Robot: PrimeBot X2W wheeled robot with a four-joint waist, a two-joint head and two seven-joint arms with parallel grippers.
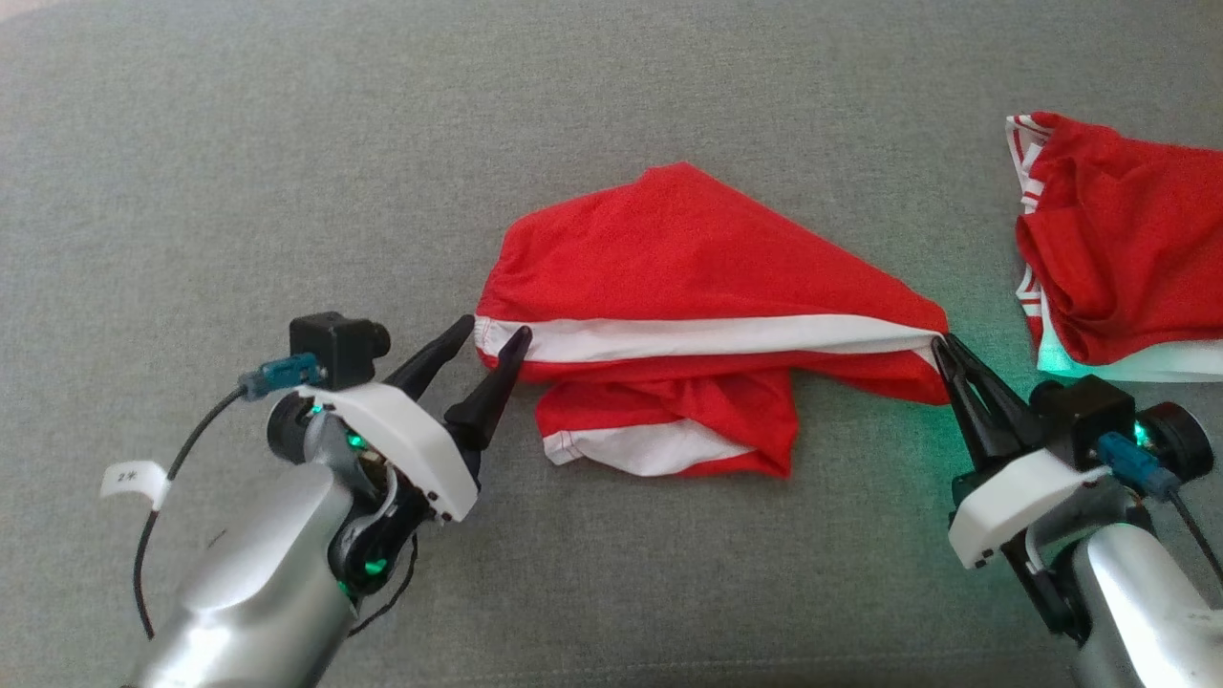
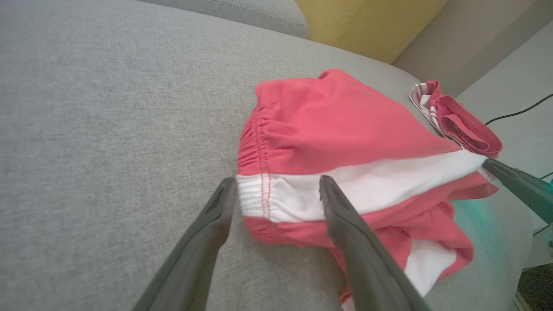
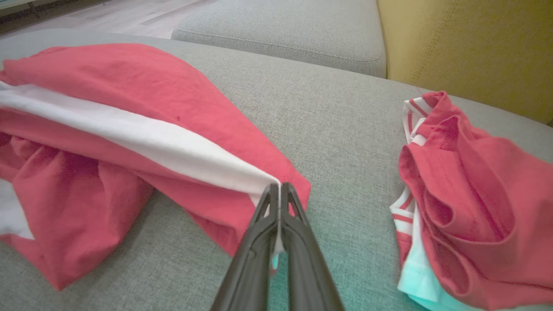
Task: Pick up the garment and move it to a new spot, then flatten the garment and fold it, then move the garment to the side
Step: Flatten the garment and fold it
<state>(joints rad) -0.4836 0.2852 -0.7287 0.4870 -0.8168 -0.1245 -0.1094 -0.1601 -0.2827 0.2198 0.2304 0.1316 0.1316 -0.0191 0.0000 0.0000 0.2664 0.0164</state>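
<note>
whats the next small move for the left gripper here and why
Probably close the left gripper on the waistband end of the garment: its open fingers straddle the white stripe there, and the right gripper is shut on the opposite end, so both could then pull it flat.

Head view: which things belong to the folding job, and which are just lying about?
Job:
red-and-white shorts
right gripper, shut on their corner
left gripper, open at the waistband

Lying about:
second red garment at right
</note>
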